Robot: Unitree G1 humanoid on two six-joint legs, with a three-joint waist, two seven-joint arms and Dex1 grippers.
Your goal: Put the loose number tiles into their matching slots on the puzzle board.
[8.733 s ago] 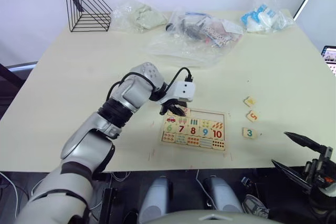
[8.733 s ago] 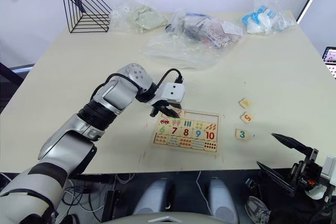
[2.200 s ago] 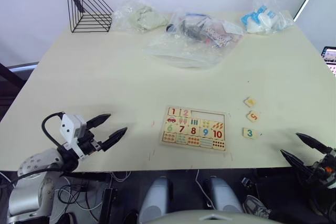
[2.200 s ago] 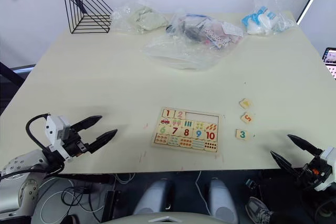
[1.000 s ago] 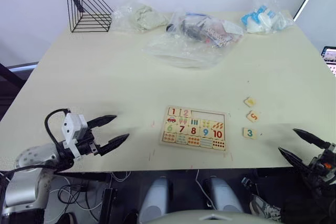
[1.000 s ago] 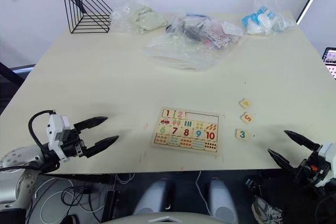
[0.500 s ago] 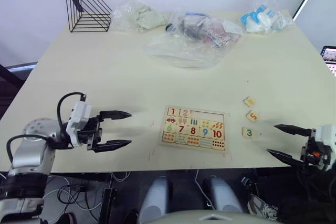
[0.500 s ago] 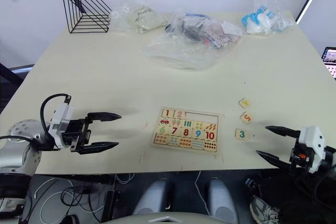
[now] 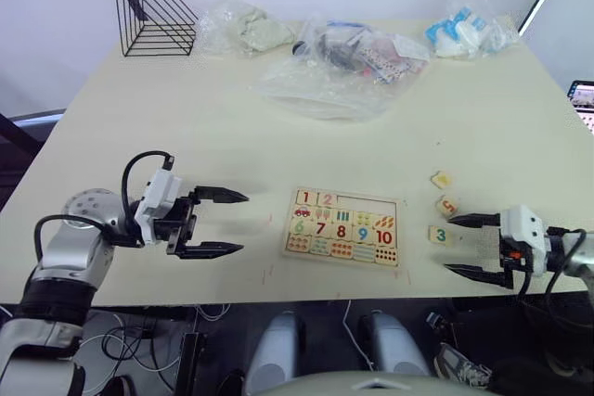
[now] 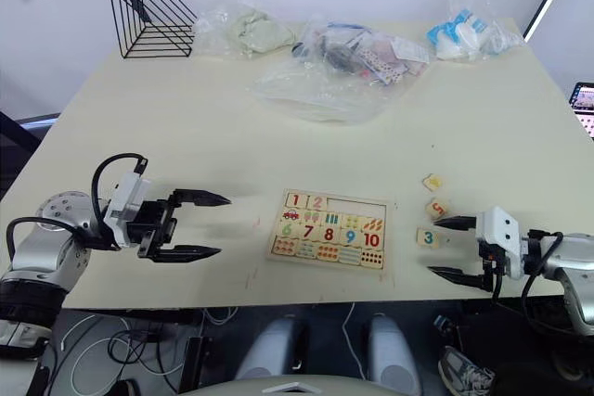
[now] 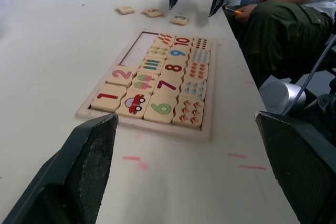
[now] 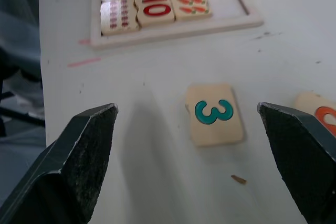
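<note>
Now the right tool point(image 9: 467, 246) has swung in, spread open and empty, with the 3 tile point(image 12: 214, 114) just ahead between its fingers, so pickup looks next; left tool point(image 9: 230, 223) waits open beside the puzzle board point(image 9: 343, 227).

Far edge of surface point(image 9: 186, 127): black wire rack point(image 9: 156, 12), clear plastic bags point(image 9: 343, 62) (contents mixed), seated person point(image 11: 283, 19) alongside.

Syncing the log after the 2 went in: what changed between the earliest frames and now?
The left end effector has pulled back from the puzzle board to its left and hangs open, empty. The right end effector has come in from the table edge, open, toward the 3 tile. Tiles 1 and 2 stay seated; the three loose tiles have not moved.
</note>
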